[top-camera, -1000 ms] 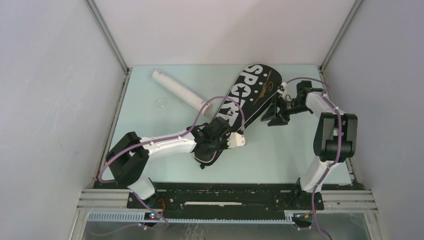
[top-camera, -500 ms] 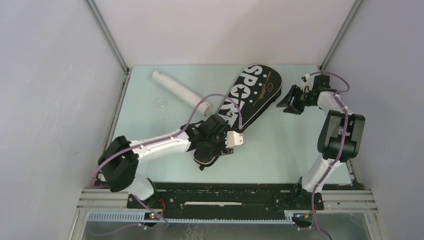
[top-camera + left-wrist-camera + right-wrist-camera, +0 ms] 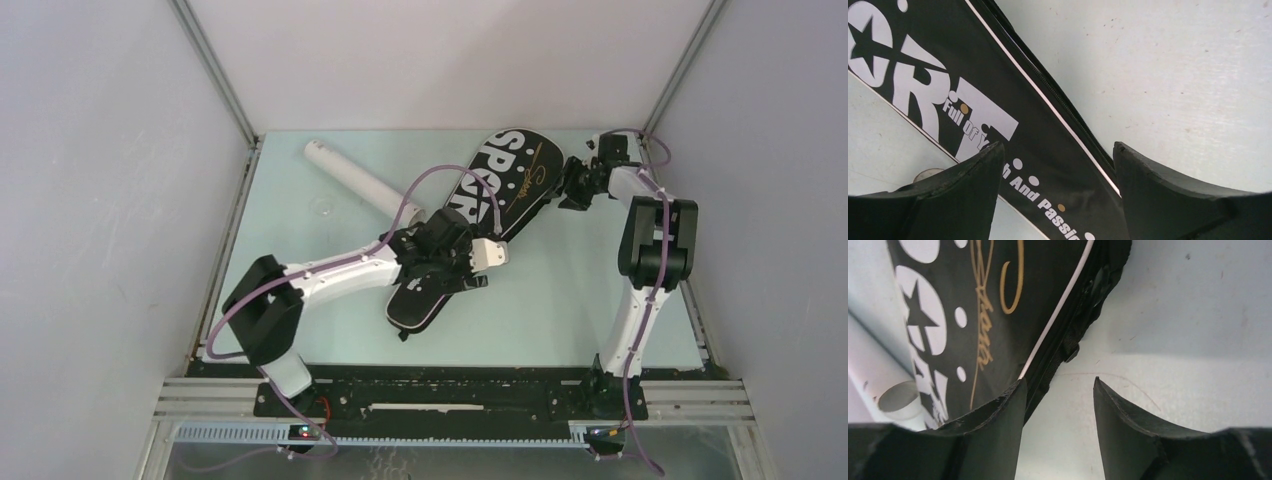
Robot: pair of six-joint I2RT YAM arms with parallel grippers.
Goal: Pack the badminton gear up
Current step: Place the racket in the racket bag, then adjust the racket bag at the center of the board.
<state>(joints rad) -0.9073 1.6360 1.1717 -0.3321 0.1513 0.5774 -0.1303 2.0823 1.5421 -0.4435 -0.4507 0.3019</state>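
The black bag (image 3: 998, 90) lies beneath the spread left end effector (image 3: 1057, 147).

The pale table (image 3: 570, 300) carries a black bag (image 3: 503, 186) and white tube (image 3: 355, 182).

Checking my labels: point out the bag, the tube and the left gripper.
bag (image 3: 520, 170): top external view, lettered wide end.
tube (image 3: 354, 181): top external view, mid-length.
left gripper (image 3: 1058, 150): left wrist view, between its fingertips.

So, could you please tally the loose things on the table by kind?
Bag: 1
Tube: 1
Small clear disc, perhaps a cap: 1
Total in view: 3
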